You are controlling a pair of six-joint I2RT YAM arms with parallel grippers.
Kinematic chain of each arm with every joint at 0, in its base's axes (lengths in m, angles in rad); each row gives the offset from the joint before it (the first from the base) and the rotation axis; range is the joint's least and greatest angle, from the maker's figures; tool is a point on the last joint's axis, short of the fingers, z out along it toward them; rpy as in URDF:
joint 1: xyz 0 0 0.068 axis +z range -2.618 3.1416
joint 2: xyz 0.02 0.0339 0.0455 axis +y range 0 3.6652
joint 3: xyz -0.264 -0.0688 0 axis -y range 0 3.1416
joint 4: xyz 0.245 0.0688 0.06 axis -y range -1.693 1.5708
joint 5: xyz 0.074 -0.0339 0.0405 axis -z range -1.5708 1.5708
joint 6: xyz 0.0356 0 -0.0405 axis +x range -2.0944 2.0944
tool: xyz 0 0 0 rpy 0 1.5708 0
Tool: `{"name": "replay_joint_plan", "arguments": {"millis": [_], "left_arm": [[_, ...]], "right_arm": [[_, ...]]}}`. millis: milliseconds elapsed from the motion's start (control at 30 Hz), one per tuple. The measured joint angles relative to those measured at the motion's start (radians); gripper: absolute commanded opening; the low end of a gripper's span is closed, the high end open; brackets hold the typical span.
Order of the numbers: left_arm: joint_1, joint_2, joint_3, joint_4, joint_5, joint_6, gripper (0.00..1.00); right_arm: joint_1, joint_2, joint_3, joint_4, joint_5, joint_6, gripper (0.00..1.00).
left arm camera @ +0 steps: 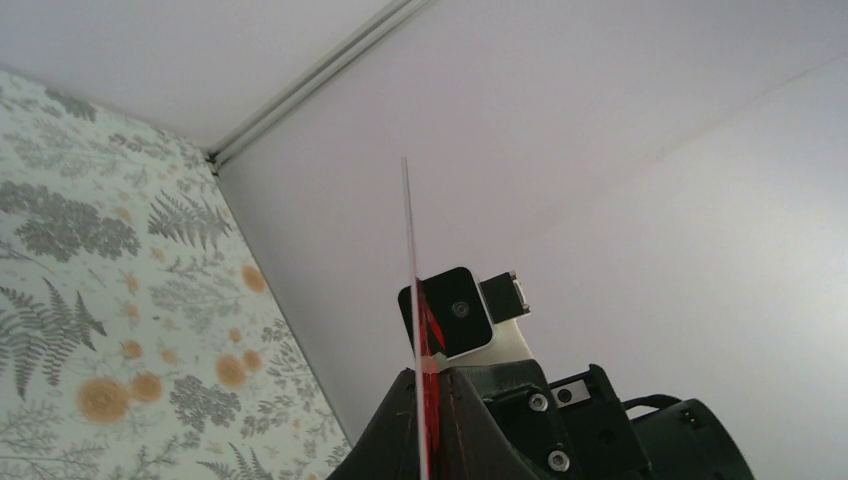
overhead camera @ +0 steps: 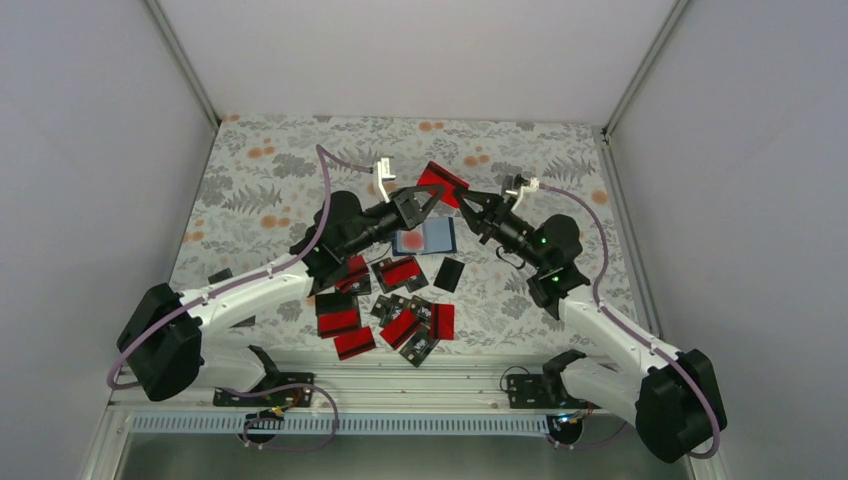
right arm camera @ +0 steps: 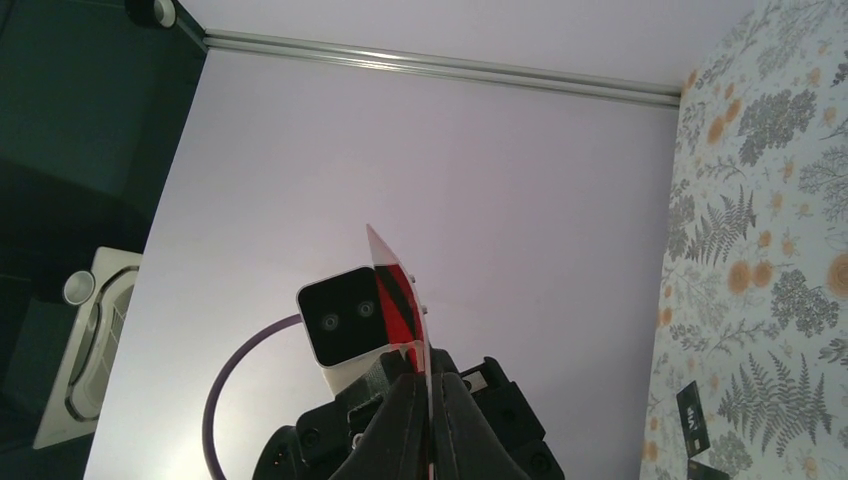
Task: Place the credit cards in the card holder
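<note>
I'm holding one red card (overhead camera: 443, 184) in the air between both arms, above the table (overhead camera: 280, 180), at about 12 o'clock from the loose credit cards (overhead camera: 400, 312). Left gripper (overhead camera: 428, 200) is pinching its 9 o'clock end and right gripper (overhead camera: 474, 208) its 3 o'clock end. Both wrist views are showing the card edge-on, running straight between nearly closed fingers, so I'm reading both as clamped on it. I can't tell which one is actually carrying it.

Card holder (overhead camera: 441, 236) is lying flat right under the grippers, at 6 o'clock from the held card. A pale card with a red blot (overhead camera: 409, 241) is sitting at its 9 o'clock side; on it or just beside it, I can't tell. Black card (overhead camera: 449, 274) is lying at 5 o'clock from the holder, apart from it.

Handling, my judgement:
- **Held card:** it's looking light, thin, stiff with a little flex, and slick-faced. I'm gripping across the flat faces at both ends.
- **Two opposed grips:** these are risking a bow or twist if the arms pull differently.
- **Flat-lying cards:** they're offering no edge to pinch, so I'm expecting to slide or tip them first.
- **Holder:** it's looking soft and light, likely shifting under an insertion push, so I'm planning to pin it with one gripper.
</note>
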Motion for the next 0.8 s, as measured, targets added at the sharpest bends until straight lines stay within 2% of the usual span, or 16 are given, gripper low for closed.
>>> {"name": "replay_joint_plan", "arguments": {"millis": [167,200,333,367,400,567,700,800], "left_arm": [[0.0,0.003,0.001,0.0,0.004,-0.004,0.02],[0.0,0.005,0.002,-0.001,0.004,-0.003,0.02],[0.008,0.012,0.016,-0.034,0.009,0.003,0.02],[0.014,0.012,0.023,-0.056,0.01,0.009,0.02],[0.024,0.012,0.027,-0.079,0.011,0.016,0.02],[0.109,0.01,0.036,-0.217,0.02,0.09,0.02],[0.196,0.035,0.059,-0.363,0.055,0.188,0.02],[0.277,0.117,0.077,-0.441,0.145,0.262,0.02]], "right_arm": [[0.0,-0.004,-0.006,-0.002,0.006,-0.016,0.04],[0.0,-0.004,-0.006,-0.004,0.008,-0.023,0.07],[-0.005,-0.003,0.017,-0.087,0.0,-0.081,0.47],[-0.007,0.0,0.039,-0.138,-0.008,-0.113,0.54],[-0.01,0.005,0.078,-0.214,-0.015,-0.166,0.58],[-0.06,0.018,0.196,-0.473,-0.01,-0.381,0.58],[-0.162,0.053,0.201,-0.635,-0.005,-0.569,0.51],[-0.236,0.147,0.204,-0.713,-0.027,-0.699,0.45]]}}
